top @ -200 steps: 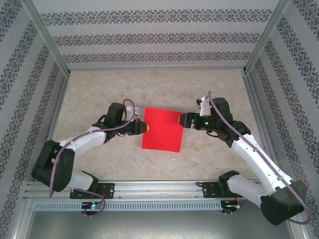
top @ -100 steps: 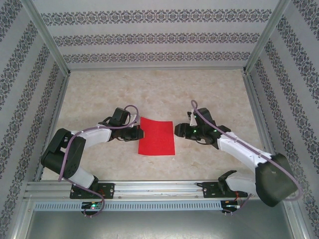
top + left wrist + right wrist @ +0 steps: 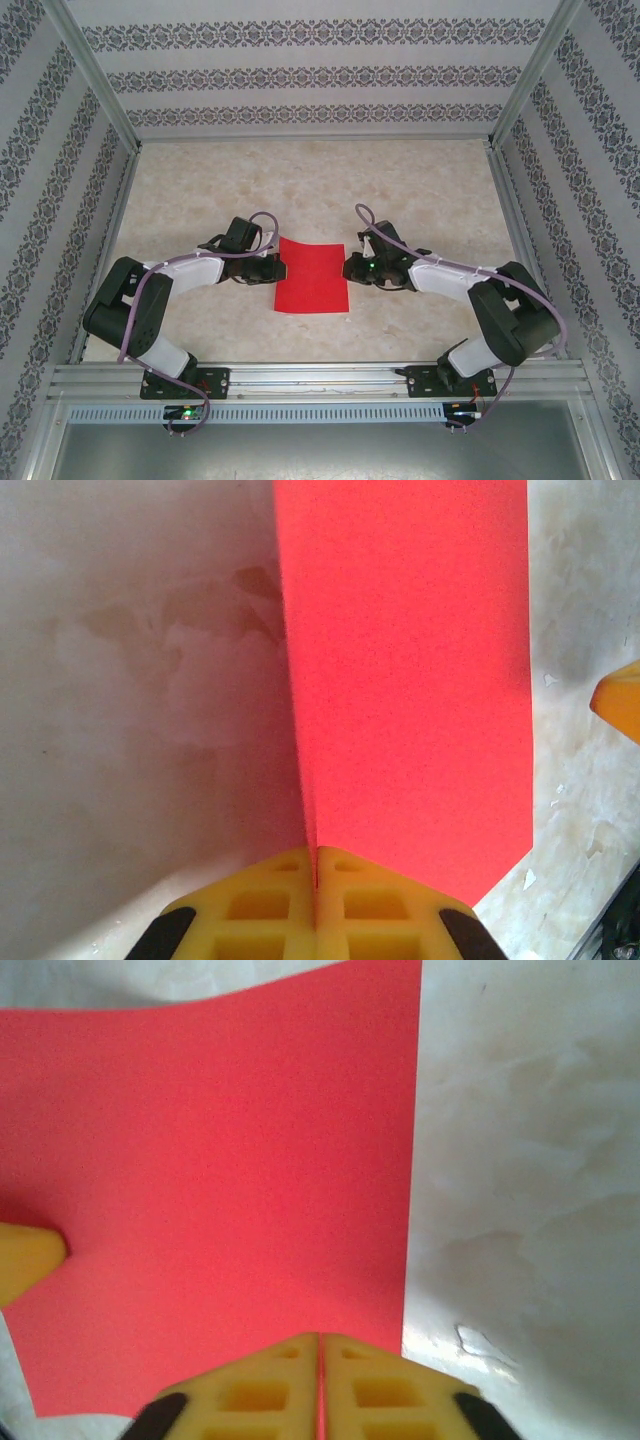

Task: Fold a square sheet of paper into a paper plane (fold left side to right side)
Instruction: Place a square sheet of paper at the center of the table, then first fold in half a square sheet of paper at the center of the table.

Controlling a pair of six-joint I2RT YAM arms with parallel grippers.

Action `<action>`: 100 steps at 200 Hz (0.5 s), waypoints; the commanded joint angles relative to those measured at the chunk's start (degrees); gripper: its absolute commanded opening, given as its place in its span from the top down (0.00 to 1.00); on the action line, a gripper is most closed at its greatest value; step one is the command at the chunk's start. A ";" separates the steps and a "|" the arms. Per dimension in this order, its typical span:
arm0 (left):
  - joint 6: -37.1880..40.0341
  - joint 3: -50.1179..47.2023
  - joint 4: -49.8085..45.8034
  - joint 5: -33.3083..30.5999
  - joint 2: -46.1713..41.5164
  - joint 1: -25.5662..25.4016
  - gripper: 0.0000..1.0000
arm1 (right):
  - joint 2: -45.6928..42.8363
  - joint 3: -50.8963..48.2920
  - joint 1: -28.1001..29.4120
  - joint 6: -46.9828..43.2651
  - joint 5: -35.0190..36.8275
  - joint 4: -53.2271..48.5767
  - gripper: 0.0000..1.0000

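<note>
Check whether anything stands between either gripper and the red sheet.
Nothing visible does. The left gripper is shut on the left edge of the red sheet of paper, and the right gripper is nearly shut by the right edge.

The worktop (image 3: 420,180) is pale beige with a marbled pattern; close up it shows darker blotches and small white chips (image 3: 482,1344). Walls papered in grey ornamental stripes stand behind (image 3: 310,75) and on both sides. A silver metal rail (image 3: 320,380) and a slotted strip (image 3: 320,412) run along the near edge.
</note>
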 commanded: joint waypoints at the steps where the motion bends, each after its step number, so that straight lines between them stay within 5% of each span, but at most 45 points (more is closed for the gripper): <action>1: 1.79 1.62 -2.72 -0.54 0.46 -0.34 0.99 | 1.77 1.92 0.59 -0.03 -0.02 2.12 0.97; 100: 1.12 2.25 -2.93 1.67 -1.29 -0.38 0.96 | 9.44 2.87 1.73 0.40 -0.79 3.22 1.00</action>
